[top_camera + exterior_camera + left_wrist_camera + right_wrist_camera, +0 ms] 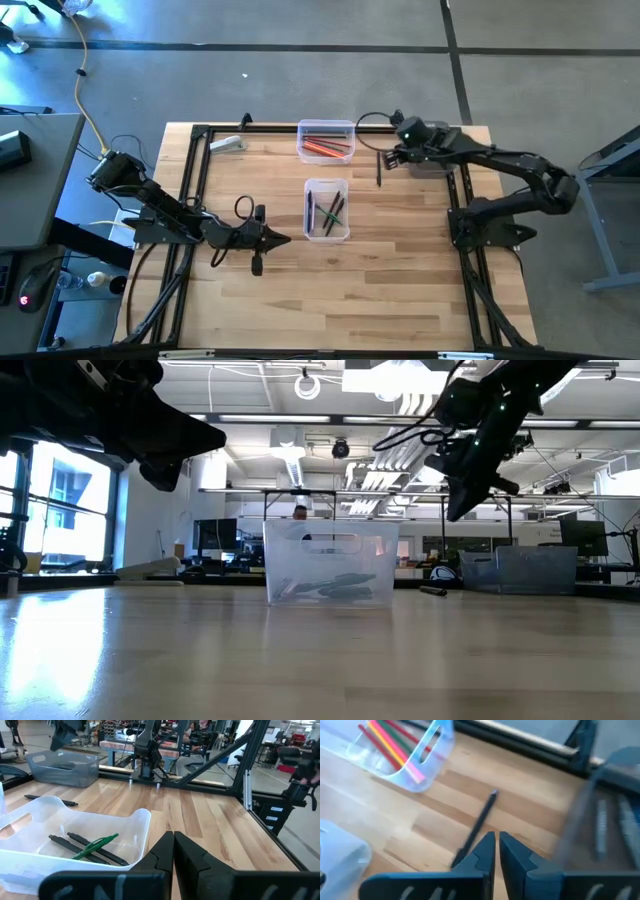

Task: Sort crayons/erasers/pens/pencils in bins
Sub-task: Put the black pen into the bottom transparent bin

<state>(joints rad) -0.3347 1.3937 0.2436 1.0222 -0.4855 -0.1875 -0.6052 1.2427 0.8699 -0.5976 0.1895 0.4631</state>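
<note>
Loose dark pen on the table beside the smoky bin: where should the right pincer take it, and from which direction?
Probably mid-shaft, from straight above: the dark pen lies flat on bare wood, clear of the smoky bin, so fingers should straddle its thin width. The right pincer hovers nearby, shut.

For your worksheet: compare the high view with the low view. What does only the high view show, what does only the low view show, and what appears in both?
Only the high view shows the far clear bin holding reddish sticks.

Only the low view shows the room behind the table: ceiling lights, desks and monitors.

Both show the near clear bin with dark pens inside, the loose dark pen on the table, and the right gripper above it.
</note>
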